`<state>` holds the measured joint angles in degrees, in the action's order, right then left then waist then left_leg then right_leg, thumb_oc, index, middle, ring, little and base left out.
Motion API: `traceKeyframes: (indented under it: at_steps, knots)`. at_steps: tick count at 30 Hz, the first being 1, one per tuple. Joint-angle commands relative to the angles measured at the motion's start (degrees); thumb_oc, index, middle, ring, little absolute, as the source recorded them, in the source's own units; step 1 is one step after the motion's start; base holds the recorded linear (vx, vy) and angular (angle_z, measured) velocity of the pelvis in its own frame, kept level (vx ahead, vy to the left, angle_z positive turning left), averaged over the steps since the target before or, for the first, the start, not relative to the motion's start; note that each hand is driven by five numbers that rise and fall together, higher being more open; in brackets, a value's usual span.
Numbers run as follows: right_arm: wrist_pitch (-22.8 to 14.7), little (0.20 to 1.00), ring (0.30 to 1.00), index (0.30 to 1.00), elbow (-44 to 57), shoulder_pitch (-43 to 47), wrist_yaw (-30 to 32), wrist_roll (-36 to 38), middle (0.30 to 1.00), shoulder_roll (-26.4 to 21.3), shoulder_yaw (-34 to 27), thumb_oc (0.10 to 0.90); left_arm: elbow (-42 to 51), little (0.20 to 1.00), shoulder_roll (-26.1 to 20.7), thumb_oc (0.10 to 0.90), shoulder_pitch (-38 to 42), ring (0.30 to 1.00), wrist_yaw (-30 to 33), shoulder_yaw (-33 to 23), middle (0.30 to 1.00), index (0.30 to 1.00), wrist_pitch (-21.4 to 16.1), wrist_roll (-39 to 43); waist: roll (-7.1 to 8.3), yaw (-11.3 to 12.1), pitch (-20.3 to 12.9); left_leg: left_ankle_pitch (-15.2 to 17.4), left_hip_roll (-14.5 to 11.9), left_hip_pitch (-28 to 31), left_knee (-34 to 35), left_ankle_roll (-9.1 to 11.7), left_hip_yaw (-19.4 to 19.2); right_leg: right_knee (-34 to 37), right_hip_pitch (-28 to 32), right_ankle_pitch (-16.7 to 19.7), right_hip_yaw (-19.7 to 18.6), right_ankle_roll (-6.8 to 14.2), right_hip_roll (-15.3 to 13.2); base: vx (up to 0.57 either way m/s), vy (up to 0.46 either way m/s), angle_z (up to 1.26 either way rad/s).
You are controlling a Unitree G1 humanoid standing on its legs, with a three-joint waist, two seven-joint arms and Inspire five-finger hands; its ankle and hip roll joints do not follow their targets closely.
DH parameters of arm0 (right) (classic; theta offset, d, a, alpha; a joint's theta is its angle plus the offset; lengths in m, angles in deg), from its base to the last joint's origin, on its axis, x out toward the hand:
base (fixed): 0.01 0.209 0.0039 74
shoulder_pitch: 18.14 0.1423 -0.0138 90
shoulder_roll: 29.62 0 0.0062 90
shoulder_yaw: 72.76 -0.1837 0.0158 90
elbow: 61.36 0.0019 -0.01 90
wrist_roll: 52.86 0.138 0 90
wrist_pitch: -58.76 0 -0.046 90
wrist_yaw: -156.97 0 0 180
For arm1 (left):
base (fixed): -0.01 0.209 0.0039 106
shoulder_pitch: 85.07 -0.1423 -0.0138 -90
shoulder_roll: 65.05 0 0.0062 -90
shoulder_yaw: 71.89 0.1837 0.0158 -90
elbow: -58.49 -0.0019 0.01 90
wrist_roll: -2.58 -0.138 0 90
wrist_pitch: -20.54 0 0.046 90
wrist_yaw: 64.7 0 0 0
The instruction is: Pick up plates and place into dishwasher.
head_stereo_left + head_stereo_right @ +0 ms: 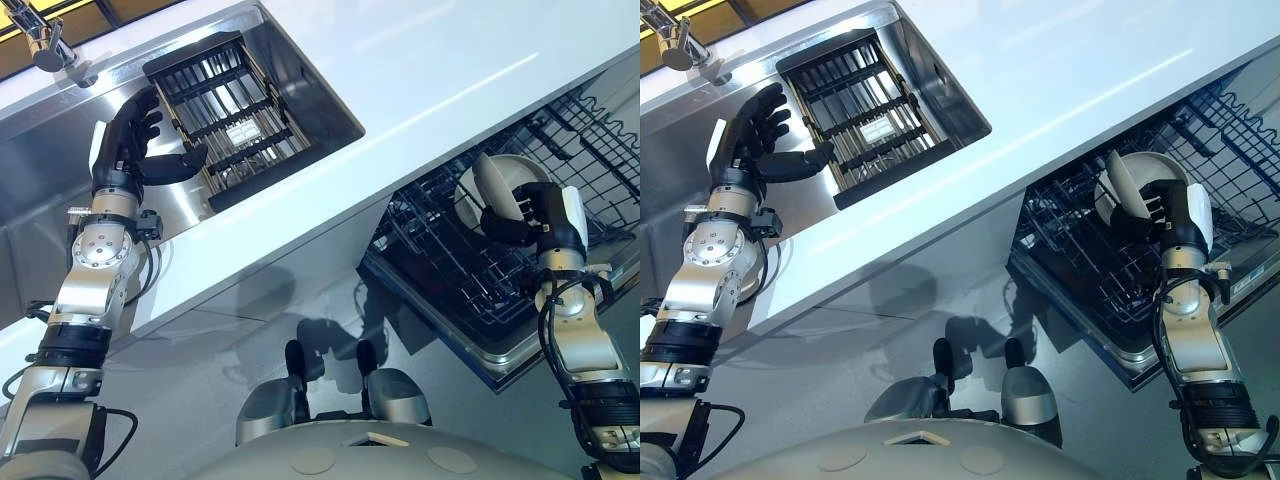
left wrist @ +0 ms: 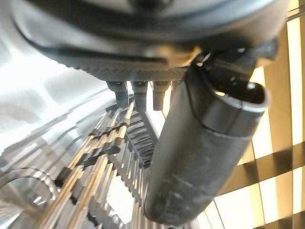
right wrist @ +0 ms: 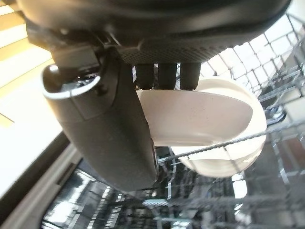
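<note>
Right hand (image 1: 530, 215), at 3 o'clock, clasps a round white plate (image 1: 488, 183) above the dark wire dishwasher rack (image 1: 440, 255); left hand (image 1: 130, 140), at 10 o'clock, has its fingers spread.

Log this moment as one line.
right hand: shut on plate at dishwasher rack | left hand: open, by sink rack | plate: not yet released

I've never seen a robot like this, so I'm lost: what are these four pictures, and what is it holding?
It is a two-armed humanoid robot. The two wide pictures come from cameras in its head, looking down; the two close ones from cameras on its wrists. Its left hand hangs open over the steel sink, beside a dark rack. Its right hand grips a white plate at the pulled-out dishwasher rack, below the white counter.
</note>
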<state>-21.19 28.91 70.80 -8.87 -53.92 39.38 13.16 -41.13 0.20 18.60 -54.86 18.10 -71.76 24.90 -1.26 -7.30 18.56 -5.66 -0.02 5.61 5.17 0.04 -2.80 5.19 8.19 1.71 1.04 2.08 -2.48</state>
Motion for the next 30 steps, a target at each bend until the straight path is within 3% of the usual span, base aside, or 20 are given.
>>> traceKeyframes:
  at_steps: [1,4,7,10,16,24,30]
  knots:
    - [-4.78,0.200,0.300,0.300,5.38,3.67,-0.15,2.01,0.300,-3.91,-2.01,0.100,3.53,0.900,-2.55,0.800,3.07,0.900,2.01,-3.16,0.900,0.900,-5.64,-2.31,0.39,0.69,-6.46,6.26,1.75,1.61,-0.72,-1.60,-2.43,-6.21,-4.74,-2.52,0.95,1.59,2.19,0.00,0.000,0.00]
    - [-4.11,0.200,0.300,0.300,4.62,3.43,-1.24,3.69,0.300,-3.57,-1.71,0.100,3.78,0.900,-2.74,0.800,2.52,0.900,2.08,-3.40,0.900,0.900,-5.71,-2.24,0.48,0.88,-6.49,6.10,1.70,1.46,-0.68,-1.55,-2.37,-6.05,-4.73,-2.41,1.34,1.61,2.11,0.00,-0.003,0.03]
    - [-3.12,0.200,0.300,0.300,4.37,3.38,-5.84,11.62,0.300,-2.62,-1.01,0.100,4.04,0.900,-2.78,0.800,2.05,0.900,2.09,-3.55,0.900,0.900,-5.84,-2.28,0.70,1.14,-6.38,5.94,1.67,1.38,-0.72,-1.54,-2.24,-6.12,-4.76,-2.35,1.61,1.52,2.04,0.00,-0.008,0.06]
    - [-2.76,0.200,0.300,0.300,3.06,3.20,-8.01,14.58,0.300,-0.95,-0.07,0.100,3.86,0.900,-2.57,0.800,1.87,0.900,1.67,-3.67,0.900,0.900,-6.19,-2.66,0.89,1.42,-6.32,5.88,1.62,1.37,-0.73,-1.47,-2.17,-6.19,-4.76,-2.33,1.96,1.55,1.93,0.00,-0.010,0.02]
    - [0.11,0.200,0.300,0.300,-1.33,2.80,-10.61,14.84,0.300,0.04,2.27,0.100,3.44,0.900,-2.73,0.800,1.88,0.900,1.28,-2.81,0.900,0.900,-6.77,-2.84,1.23,2.05,-6.56,5.68,1.57,1.16,-0.62,-1.33,-1.85,-5.89,-4.66,-2.21,2.97,1.66,1.68,0.00,-0.021,0.03]
    - [0.28,0.200,0.300,0.300,-9.76,6.53,-7.06,10.47,0.300,0.35,7.01,0.100,3.29,0.900,-2.74,0.800,3.98,0.900,1.12,-0.28,0.900,0.900,-5.87,-3.09,1.31,3.84,-6.36,5.53,1.67,1.29,-0.52,-1.24,-0.71,-5.28,-3.79,-2.01,4.48,1.63,1.32,0.01,-0.016,0.05]
    - [2.67,0.200,0.300,0.300,-20.64,16.65,1.47,9.89,0.300,0.74,13.27,0.100,2.18,0.900,-2.51,0.800,8.44,0.900,0.68,3.62,0.900,0.900,-4.51,-2.44,0.78,6.26,-5.91,5.47,2.00,1.39,-0.72,-1.06,0.89,-4.70,-2.61,-1.99,5.83,1.33,0.98,0.03,-0.010,0.13]
